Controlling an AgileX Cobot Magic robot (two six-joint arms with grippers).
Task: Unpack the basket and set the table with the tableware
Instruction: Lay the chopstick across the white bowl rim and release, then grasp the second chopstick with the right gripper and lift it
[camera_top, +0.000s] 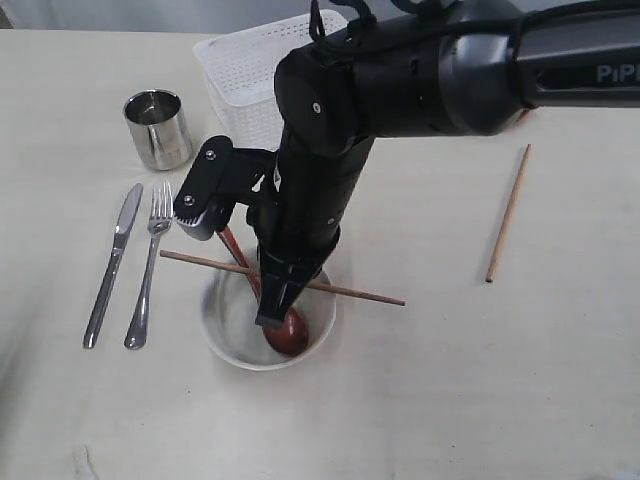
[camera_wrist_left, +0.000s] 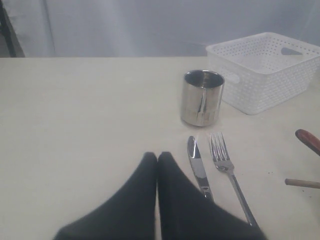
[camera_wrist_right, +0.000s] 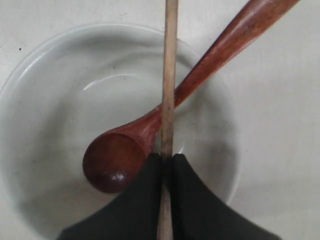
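My right gripper (camera_top: 272, 312) (camera_wrist_right: 167, 157) reaches across to the white bowl (camera_top: 222, 342) (camera_wrist_right: 50, 100) and is shut on a wooden chopstick (camera_top: 200, 261) (camera_wrist_right: 170, 75). That chopstick spans the bowl's mouth; whether it touches the rim I cannot tell. The reddish-brown wooden spoon (camera_top: 288, 335) (camera_wrist_right: 115, 167) lies in the bowl under it, handle leaning out over the rim. A second chopstick (camera_top: 508, 213) lies on the table (camera_top: 420, 400) to the right. Knife (camera_top: 112, 265) (camera_wrist_left: 197, 167) and fork (camera_top: 150, 270) (camera_wrist_left: 225, 162) lie side by side left of the bowl. My left gripper (camera_wrist_left: 157, 156) is shut and empty well above the table.
The steel cup (camera_top: 158, 128) (camera_wrist_left: 202, 97) stands upright beyond the cutlery. The white lattice basket (camera_top: 240, 70) (camera_wrist_left: 265, 70) sits at the back, partly hidden by the right arm in the exterior view. The left arm does not show in the exterior view.
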